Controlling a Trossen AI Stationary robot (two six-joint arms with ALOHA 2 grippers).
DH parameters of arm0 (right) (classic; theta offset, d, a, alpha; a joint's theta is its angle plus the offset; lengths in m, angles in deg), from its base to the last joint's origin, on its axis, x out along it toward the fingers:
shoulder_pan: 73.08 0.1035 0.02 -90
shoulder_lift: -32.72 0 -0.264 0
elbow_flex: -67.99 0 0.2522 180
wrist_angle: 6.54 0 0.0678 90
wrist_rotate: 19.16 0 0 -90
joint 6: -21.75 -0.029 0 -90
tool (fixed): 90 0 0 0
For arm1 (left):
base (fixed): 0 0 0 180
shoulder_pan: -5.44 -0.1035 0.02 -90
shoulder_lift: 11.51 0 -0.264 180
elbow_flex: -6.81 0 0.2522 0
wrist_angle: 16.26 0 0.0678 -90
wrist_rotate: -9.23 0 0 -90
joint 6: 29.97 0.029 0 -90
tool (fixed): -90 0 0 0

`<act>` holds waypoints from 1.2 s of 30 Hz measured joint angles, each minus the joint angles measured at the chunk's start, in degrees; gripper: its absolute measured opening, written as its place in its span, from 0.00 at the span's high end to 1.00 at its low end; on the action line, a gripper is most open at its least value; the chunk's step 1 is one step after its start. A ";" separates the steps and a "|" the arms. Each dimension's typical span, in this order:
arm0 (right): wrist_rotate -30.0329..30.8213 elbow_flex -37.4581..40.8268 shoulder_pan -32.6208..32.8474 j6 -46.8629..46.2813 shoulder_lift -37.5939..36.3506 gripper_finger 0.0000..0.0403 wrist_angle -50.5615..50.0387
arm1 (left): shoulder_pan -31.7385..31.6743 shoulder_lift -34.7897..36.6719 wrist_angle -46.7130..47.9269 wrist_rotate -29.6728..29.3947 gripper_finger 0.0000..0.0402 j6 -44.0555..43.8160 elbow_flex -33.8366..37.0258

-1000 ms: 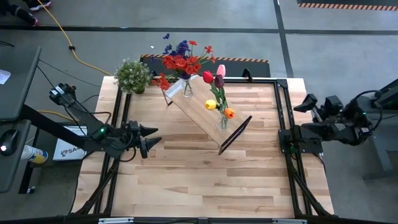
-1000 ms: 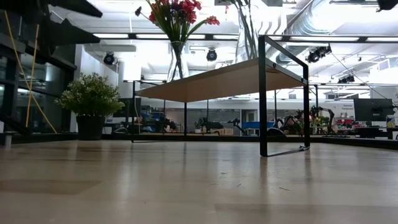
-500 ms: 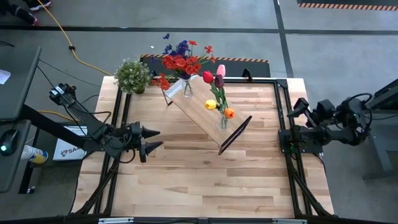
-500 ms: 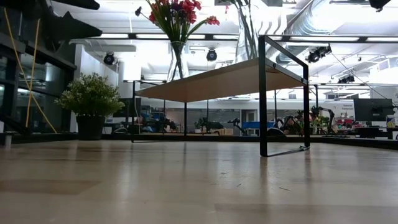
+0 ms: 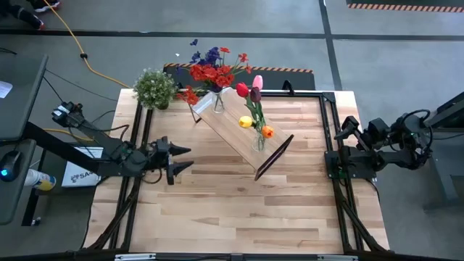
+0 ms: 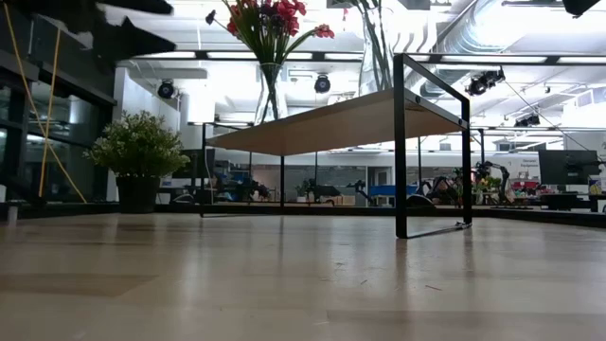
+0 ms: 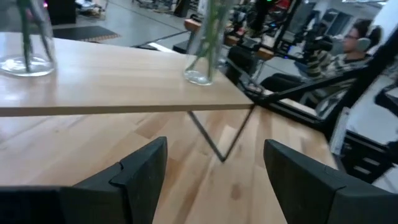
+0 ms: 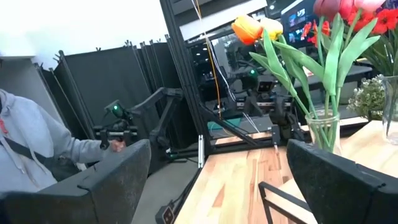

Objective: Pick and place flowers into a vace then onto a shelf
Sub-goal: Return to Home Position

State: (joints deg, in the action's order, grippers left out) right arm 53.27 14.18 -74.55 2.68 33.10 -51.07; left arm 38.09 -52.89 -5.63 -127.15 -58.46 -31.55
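Note:
The light-wood shelf (image 5: 233,127) stands slantwise on its black frame legs at the table's far middle. Two glass vases rest on it. The far one (image 5: 217,104) holds red and purple flowers (image 5: 209,71). The near one (image 5: 259,143) holds tulips (image 5: 251,93); its tulips also show in the right wrist view (image 8: 292,37). My left gripper (image 5: 186,158) hangs open above the table's left side, pointing at the shelf (image 7: 124,84), with nothing between its fingers. My right gripper (image 5: 345,128) is open above the table's right side, also holding nothing.
A bushy green potted plant (image 5: 154,88) stands at the table's far left corner. Bare planks (image 5: 232,210) stretch in front of the shelf. A person in a grey hoodie (image 8: 31,155) sits beyond the table, and another seated person (image 7: 348,50) shows past the right side.
My left gripper has swung a little toward the shelf and rolled about its own axis, staying open. My right gripper has drawn slightly toward the table's near edge and sunk a little, still open. The shelf, vases and flowers have not moved.

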 joint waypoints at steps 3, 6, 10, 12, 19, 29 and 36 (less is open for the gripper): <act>-0.63 0.00 0.00 -0.23 0.00 0.09 0.09 | -5.19 0.00 0.14 5.57 0.25 1.44 0.00; -1.53 0.00 -0.02 -0.35 0.00 0.09 0.09 | -10.48 0.00 0.21 10.43 0.26 2.89 0.00; -2.40 0.00 -0.02 -0.37 0.00 0.09 0.07 | -16.22 0.68 0.38 14.04 0.25 3.36 0.00; -2.42 0.00 -0.01 -0.39 0.00 0.09 0.01 | -18.02 1.35 -0.68 15.65 0.25 4.26 0.41; -2.55 0.00 0.00 -0.47 -0.01 0.09 -0.44 | -20.26 9.84 -8.09 17.71 0.26 4.48 7.90; -2.29 0.00 -0.02 -0.15 -0.02 0.09 -0.22 | -20.27 23.11 -8.79 20.16 0.26 11.52 12.57; -0.19 0.04 -0.01 1.55 -0.01 0.09 0.21 | -20.27 29.57 -9.09 20.58 0.26 13.51 16.11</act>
State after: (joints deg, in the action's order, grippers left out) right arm 53.08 14.22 -74.56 4.23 33.10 -50.85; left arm 17.82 -23.33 -14.71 -106.57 -44.95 -15.44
